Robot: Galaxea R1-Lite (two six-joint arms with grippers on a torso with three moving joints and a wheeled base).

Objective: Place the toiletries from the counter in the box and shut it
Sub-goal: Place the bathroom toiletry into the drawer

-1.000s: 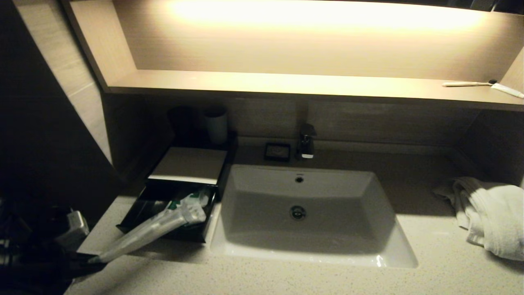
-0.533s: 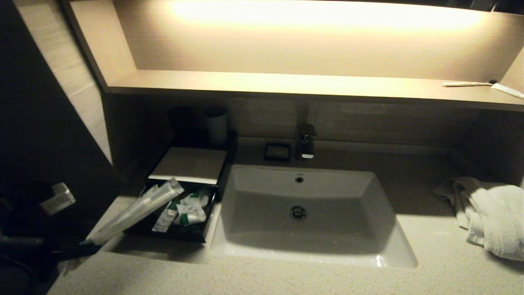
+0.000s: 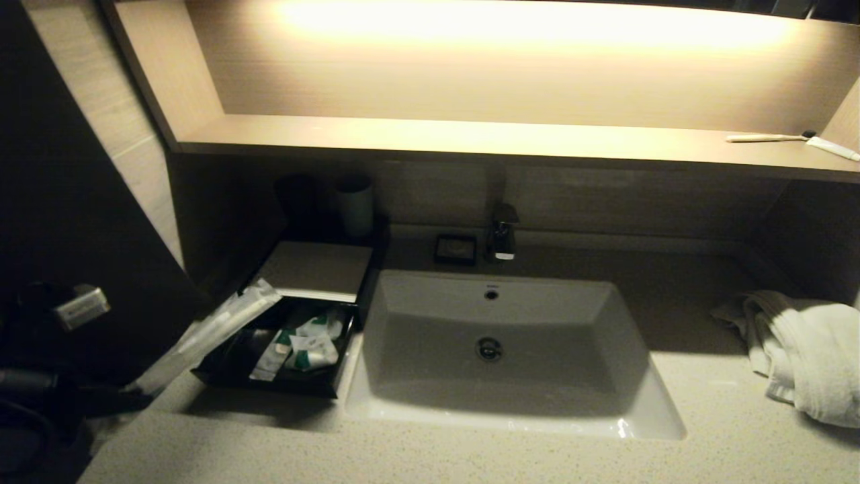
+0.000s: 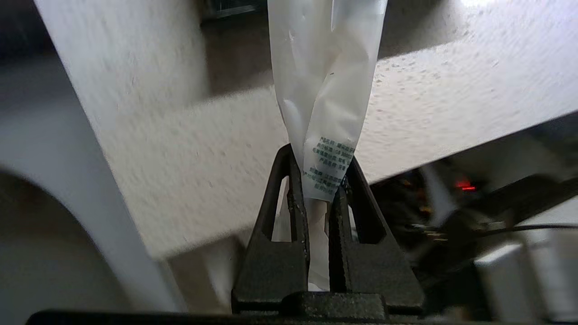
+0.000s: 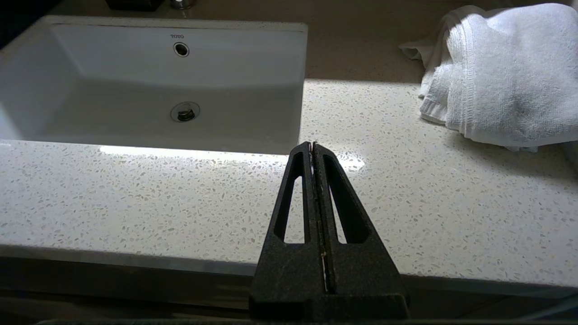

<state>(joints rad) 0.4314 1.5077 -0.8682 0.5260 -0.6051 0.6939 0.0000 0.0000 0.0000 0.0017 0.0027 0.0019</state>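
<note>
Several sachets are already lodged in the box's open drawer beside the basin on the tabletop, while a wrapped stick is pinched by the left pincer, unstowed, the drawer unclosed, and the right pincer is held empty and closed.

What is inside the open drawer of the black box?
The box drawer holds a few wrapped white sachets with green marks. Its rear is hidden under the cream top panel. The left claw grips the long wrapped sticks, slanting over the drawer's left edge.
</note>
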